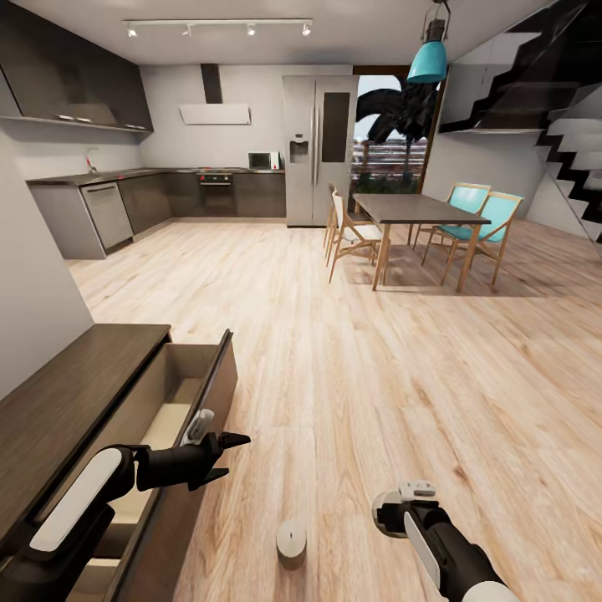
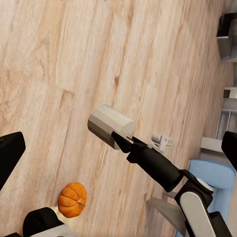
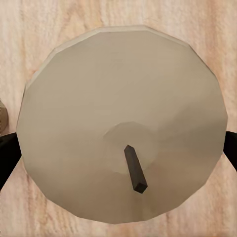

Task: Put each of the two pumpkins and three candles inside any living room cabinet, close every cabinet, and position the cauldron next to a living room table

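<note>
Head view places the right end effector [image 1: 400,502] at lower right, a candle [image 1: 291,543] on the floor just left of it, and the open cabinet [image 1: 180,380] drawer at lower left. Right wrist view looks straight down the candle [image 3: 121,123] axis, wick upward; its fingers flank the wax, contact unclear. The left end effector [image 1: 230,456] is spread open and empty beside the drawer. A pumpkin [image 2: 72,199] lies on the floor.

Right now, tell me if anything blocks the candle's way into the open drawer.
Mostly bare floor lies between the candle and the drawer. The open left claw hangs at the drawer's front edge, on the candle's side, and could crowd the way in.
</note>
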